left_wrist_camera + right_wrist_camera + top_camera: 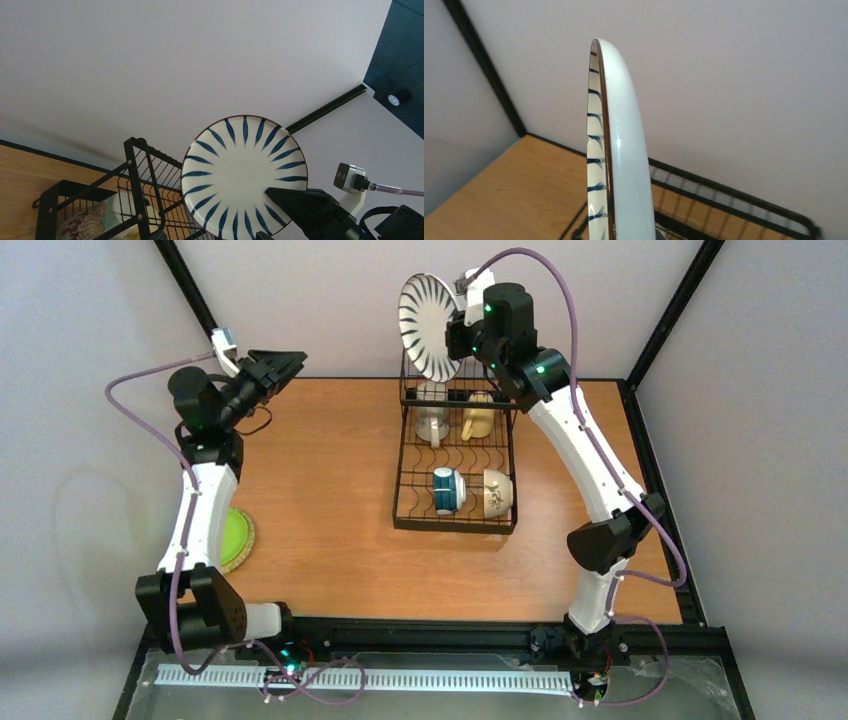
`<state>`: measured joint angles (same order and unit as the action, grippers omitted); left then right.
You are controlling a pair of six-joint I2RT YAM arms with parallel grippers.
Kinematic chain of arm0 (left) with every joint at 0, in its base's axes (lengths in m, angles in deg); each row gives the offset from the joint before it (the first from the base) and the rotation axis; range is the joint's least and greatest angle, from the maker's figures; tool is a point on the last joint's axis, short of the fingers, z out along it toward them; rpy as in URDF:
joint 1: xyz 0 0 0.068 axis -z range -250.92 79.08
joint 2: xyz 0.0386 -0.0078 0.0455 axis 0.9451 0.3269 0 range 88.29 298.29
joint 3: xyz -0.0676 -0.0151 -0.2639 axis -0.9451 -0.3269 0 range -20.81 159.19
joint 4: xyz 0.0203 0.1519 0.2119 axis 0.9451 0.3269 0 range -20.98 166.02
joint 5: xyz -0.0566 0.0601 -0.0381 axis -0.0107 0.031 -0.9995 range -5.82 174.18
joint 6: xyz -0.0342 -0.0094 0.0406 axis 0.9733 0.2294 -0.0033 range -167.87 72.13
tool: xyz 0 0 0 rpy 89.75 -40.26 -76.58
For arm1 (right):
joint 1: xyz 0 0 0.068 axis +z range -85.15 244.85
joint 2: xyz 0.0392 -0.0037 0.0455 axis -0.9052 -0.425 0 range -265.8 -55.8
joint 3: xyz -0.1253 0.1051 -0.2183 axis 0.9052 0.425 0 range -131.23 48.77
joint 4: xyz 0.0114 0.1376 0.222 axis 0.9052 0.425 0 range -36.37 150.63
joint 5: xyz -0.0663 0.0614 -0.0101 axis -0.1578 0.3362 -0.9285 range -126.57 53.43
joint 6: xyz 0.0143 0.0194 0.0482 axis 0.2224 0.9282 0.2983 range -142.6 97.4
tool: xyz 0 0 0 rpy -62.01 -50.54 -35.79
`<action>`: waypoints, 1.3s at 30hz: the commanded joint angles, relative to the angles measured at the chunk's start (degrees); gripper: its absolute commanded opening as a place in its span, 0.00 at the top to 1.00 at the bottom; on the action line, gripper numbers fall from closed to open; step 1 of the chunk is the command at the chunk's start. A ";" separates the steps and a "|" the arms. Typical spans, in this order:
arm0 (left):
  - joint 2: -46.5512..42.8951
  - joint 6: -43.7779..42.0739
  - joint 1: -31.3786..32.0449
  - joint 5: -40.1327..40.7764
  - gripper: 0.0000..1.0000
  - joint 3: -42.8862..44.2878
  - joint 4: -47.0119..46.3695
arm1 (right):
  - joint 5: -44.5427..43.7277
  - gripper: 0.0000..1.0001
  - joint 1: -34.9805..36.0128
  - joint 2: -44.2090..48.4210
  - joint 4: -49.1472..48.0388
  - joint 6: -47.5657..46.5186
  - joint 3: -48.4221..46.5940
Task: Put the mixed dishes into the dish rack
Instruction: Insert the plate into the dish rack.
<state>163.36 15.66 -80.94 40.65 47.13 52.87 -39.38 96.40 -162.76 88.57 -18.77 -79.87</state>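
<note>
My right gripper is shut on the rim of the blue-and-white striped plate, holding it upright in the air above the far end of the dish rack. The left wrist view shows the plate face-on with a right finger over its lower edge; the right wrist view shows the plate edge-on. In the rack sit a cream mug, a yellow mug, a teal-and-white cup and a cream bowl. My left gripper hangs open and empty at the far left.
A lime-green plate lies at the table's left edge, partly under my left arm, with a tan rim showing beneath it. Walls and black frame posts close in the back and both sides.
</note>
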 commanded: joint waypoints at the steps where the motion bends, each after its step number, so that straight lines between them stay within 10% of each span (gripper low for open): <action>1: -1.84 -2.60 -0.54 0.35 0.00 -1.06 2.31 | -11.32 0.98 0.00 3.66 -7.74 -5.65 -3.33; 19: -3.70 -4.55 -0.53 0.29 0.00 -3.90 4.19 | -36.14 0.98 0.95 -0.26 -9.95 -13.53 -2.88; 39: -5.89 -9.94 -0.53 1.55 0.00 -4.04 12.02 | -44.70 0.98 1.13 -3.95 -5.61 -5.39 -3.05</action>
<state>158.62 8.27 -81.07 42.02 42.52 62.05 -80.69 97.15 -167.52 87.43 -26.42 -79.96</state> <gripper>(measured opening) 0.996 0.198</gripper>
